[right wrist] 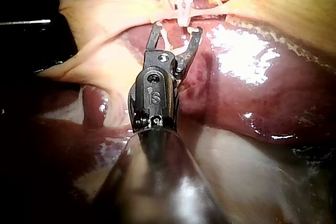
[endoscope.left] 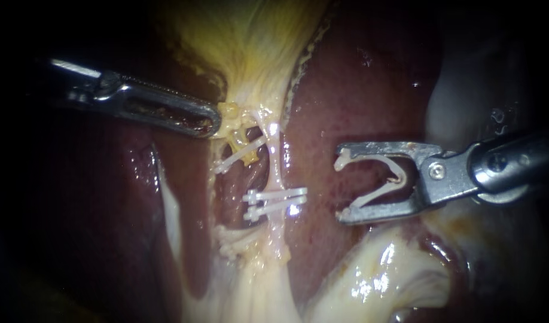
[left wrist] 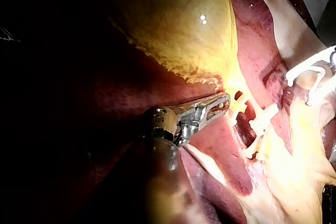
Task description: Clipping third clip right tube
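Observation:
The right tube [endoscope.left: 275, 161] runs pale and thin down from the gallbladder [endoscope.left: 250, 42]. Two white clips [endoscope.left: 275, 195] [endoscope.left: 268, 210] cross it side by side. My right instrument [endoscope.left: 344, 186] stands wide over the liver, right of the tube and level with those clips, clear of it. A white open clip [endoscope.left: 385, 179] sits between its jaws, touching both. In the right wrist view that instrument [right wrist: 175, 27] points at the clipped tube just ahead. My left instrument [endoscope.left: 210, 121] [left wrist: 223, 102] has its jaws together on yellow tissue at the gallbladder's neck.
The left tube [endoscope.left: 238, 143] carries a slanted white clip [endoscope.left: 241, 155], with more white clips [endoscope.left: 232, 242] lower down. Dark red liver [endoscope.left: 358, 90] lies on both sides. Pale glistening fat [endoscope.left: 382, 275] bulges below the right instrument.

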